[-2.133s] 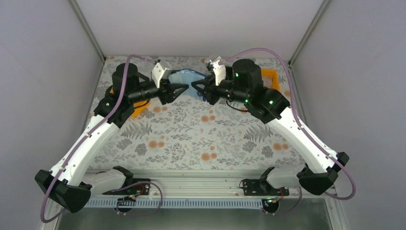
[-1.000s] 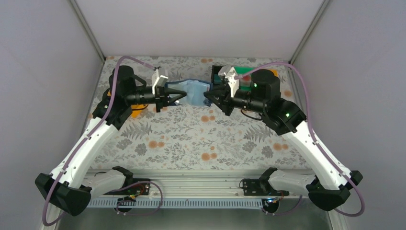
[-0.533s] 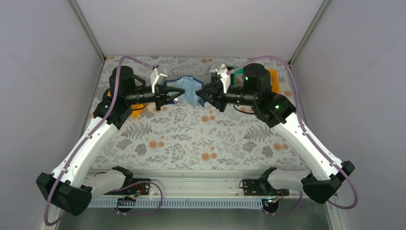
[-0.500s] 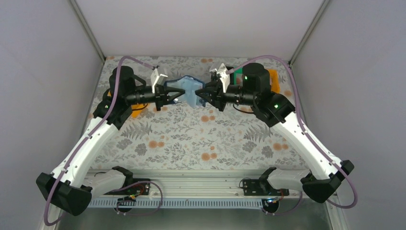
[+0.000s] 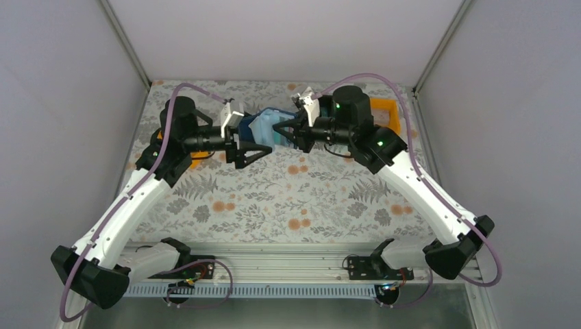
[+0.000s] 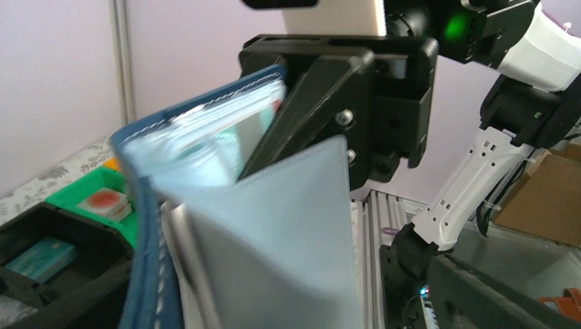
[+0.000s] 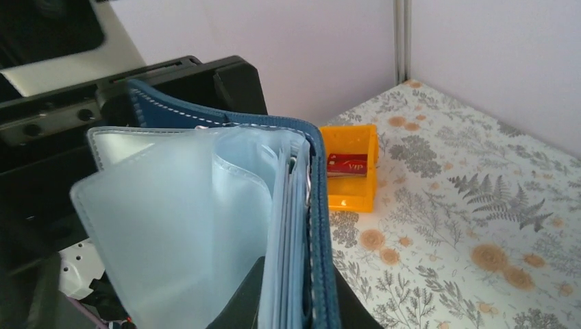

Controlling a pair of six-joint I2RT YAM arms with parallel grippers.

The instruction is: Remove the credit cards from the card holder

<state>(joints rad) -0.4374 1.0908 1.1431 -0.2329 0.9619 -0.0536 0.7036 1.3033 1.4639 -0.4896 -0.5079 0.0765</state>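
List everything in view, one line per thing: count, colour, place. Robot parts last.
card holder: one, navy outside with pale blue sleeves, held up between the grippers
red card: one, red, in the orange bin on the left
teal card: one, teal, in the black bin
orange bins: two, orange, one behind the right arm, one under the left arm
green bin: one, green, beside the black bin
black bin: one, black, far right of the table
small pale item: one, red spot, in the green bin, kind unclear
table: one, floral cloth
left gripper: one, black, open at the holder's left edge
right gripper: one, black, shut on the card holder
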